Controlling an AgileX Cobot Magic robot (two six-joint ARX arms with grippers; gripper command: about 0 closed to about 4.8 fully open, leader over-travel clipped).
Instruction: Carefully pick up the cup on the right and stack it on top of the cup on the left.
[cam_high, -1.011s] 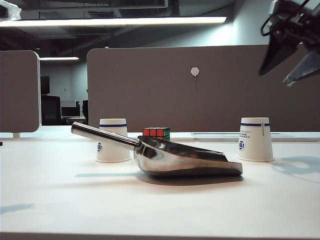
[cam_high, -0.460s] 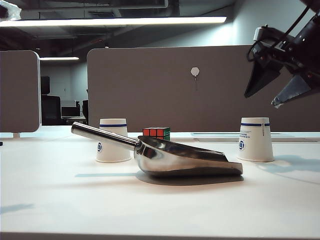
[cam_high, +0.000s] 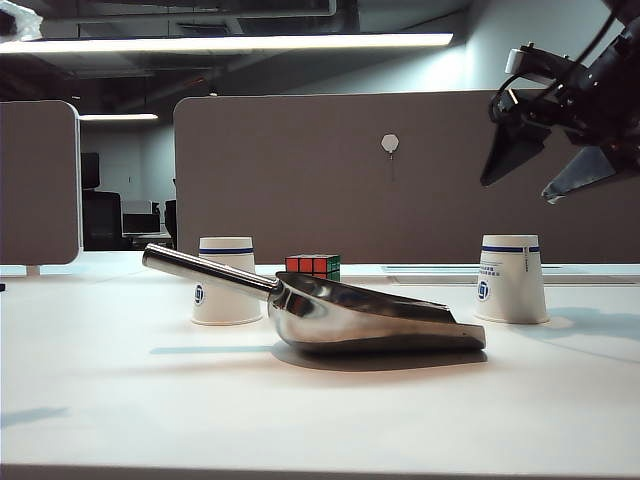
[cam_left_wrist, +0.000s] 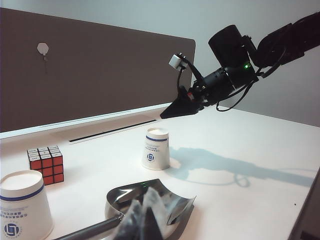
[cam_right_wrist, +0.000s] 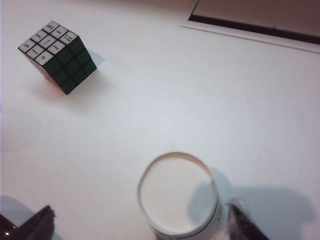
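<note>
The right gripper (cam_high: 545, 170) hangs with its jaws spread wide and empty, in the air at about one o'clock from the right cup (cam_high: 511, 279). That cup stands upside down on the table (cam_high: 320, 410), long axis vertical, base up. At its nine o'clock lie the metal scoop (cam_high: 370, 318), Rubik's cube (cam_high: 313, 265) and left cup (cam_high: 226, 280), also inverted. The left gripper (cam_left_wrist: 142, 220) sits blurred near the scoop; its opening cannot be judged.

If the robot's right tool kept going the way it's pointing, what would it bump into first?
Probably the right cup. The right tool hangs open above it, pointing down and toward the table, and its wrist view looks almost straight onto that upside-down cup's flat top. Nothing shows in between, though depth is hard to judge.
</note>
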